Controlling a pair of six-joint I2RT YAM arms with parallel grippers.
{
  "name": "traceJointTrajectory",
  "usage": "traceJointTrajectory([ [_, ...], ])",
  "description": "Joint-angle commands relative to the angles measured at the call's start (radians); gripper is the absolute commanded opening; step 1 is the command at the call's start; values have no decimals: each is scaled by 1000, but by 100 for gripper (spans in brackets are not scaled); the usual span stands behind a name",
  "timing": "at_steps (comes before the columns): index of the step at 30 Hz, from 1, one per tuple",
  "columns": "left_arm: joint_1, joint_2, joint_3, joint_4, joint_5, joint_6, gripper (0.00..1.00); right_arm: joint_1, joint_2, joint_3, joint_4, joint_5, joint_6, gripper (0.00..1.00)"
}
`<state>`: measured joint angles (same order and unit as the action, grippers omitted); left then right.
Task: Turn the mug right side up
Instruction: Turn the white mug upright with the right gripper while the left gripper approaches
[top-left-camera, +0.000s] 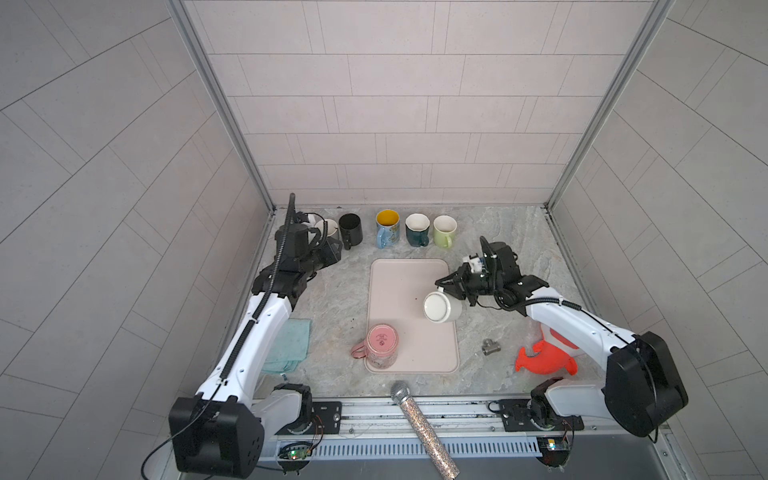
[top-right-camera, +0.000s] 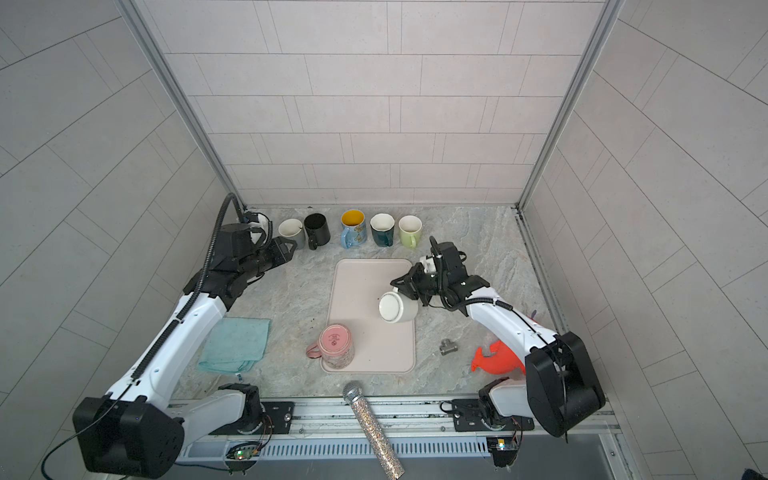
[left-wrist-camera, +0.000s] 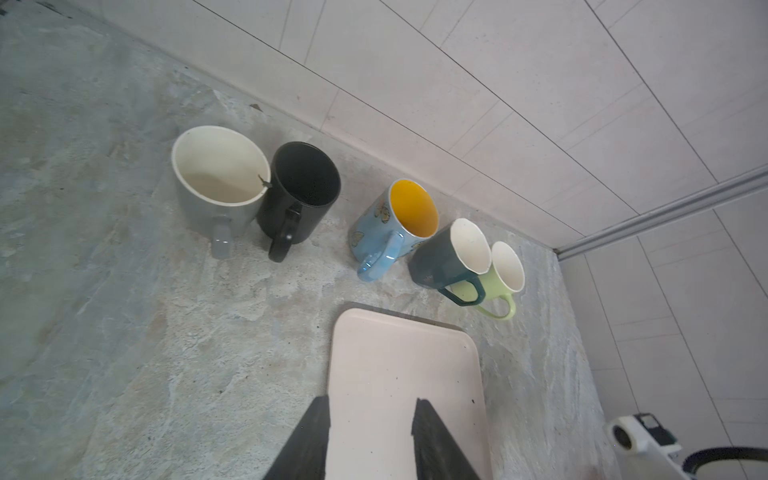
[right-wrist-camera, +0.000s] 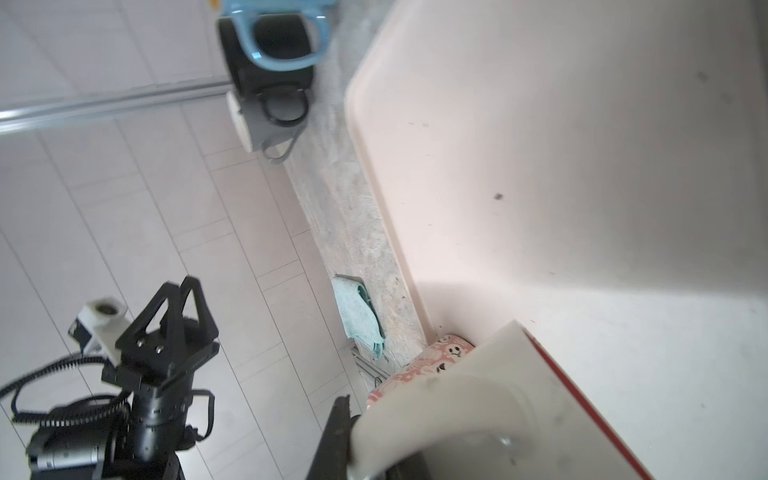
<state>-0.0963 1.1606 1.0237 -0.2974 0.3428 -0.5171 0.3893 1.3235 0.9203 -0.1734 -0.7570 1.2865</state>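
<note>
A white mug (top-left-camera: 441, 307) (top-right-camera: 397, 307) hangs tilted over the right side of the pink tray (top-left-camera: 399, 274) (top-right-camera: 357, 274), its flat base turned up toward the camera. My right gripper (top-left-camera: 449, 286) (top-right-camera: 405, 284) is shut on its handle side. In the right wrist view the mug (right-wrist-camera: 478, 395) fills the space at the gripper (right-wrist-camera: 374, 432), and one finger is hidden behind it. A pink patterned mug (top-left-camera: 382, 345) (top-right-camera: 336, 345) (right-wrist-camera: 440, 349) stands upside down on the tray's front left corner. My left gripper (top-left-camera: 334, 249) (top-right-camera: 289, 247) (left-wrist-camera: 372, 401) is open and empty at the back left.
Along the back wall stand upright mugs: grey (top-right-camera: 291, 232), black (top-left-camera: 350, 230), blue with a yellow inside (top-left-camera: 387, 228), dark teal (top-left-camera: 417, 229), light green (top-left-camera: 444, 230). A teal cloth (top-left-camera: 291, 345) lies left. A metal fitting (top-left-camera: 490, 347) and an orange toy (top-left-camera: 544, 357) lie right; a glitter microphone (top-left-camera: 419, 424) lies in front.
</note>
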Motion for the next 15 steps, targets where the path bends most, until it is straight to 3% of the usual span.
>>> traceJointTrajectory([
  [1,0,29,64,9,132,-8,39,28,3,143,-175,12,-297,0],
  [7,-22,71,139,10,244,-12,38,90,16,254,-277,92,-612,0],
  [15,-83,140,247,-24,416,9,39,240,28,386,-384,356,-977,0],
])
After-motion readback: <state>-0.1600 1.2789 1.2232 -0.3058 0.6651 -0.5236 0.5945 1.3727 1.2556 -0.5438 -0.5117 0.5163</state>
